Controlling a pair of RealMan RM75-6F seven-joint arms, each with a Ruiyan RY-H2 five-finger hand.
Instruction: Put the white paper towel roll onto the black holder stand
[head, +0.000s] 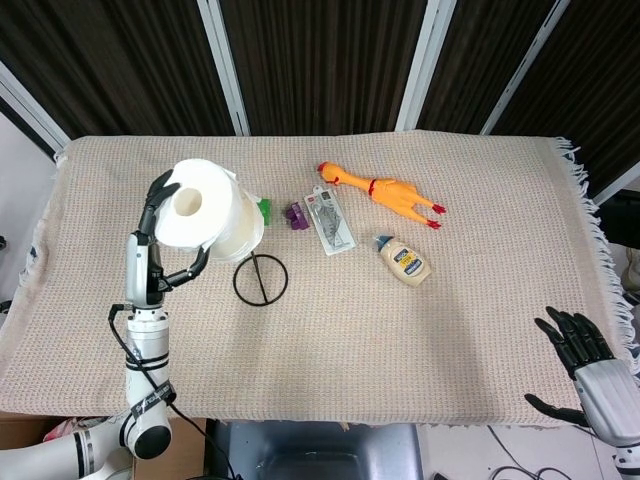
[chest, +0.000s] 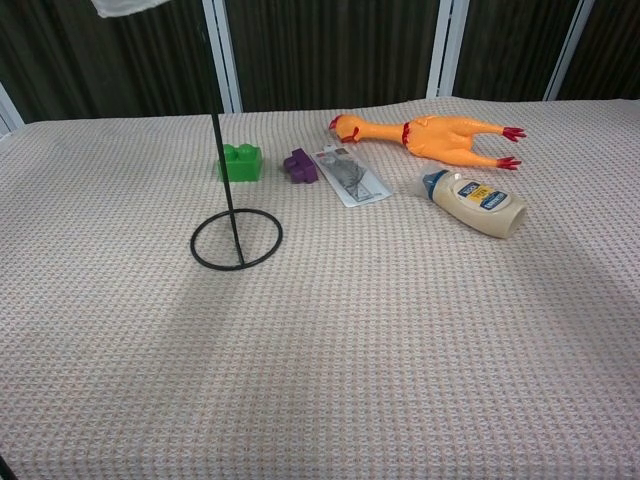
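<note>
Woven table cloth (head: 330, 330); left hand (head: 160, 245) fingers around paper towel roll (head: 210, 212) above holder stand (head: 260, 279); right hand (head: 585, 355) fingers spread, empty.

The white paper towel roll (head: 210, 214) is lifted above the surface, tilted, with its open core facing the head camera. The left robot hand (head: 160, 240) holds it. The black holder stand (head: 260, 277), a wire ring with a thin upright rod, stands just beside it.

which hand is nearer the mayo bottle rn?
Right. The right hand is open at the table's near right corner; the left hand holds the paper towel roll, far left of the mayo bottle.
</note>
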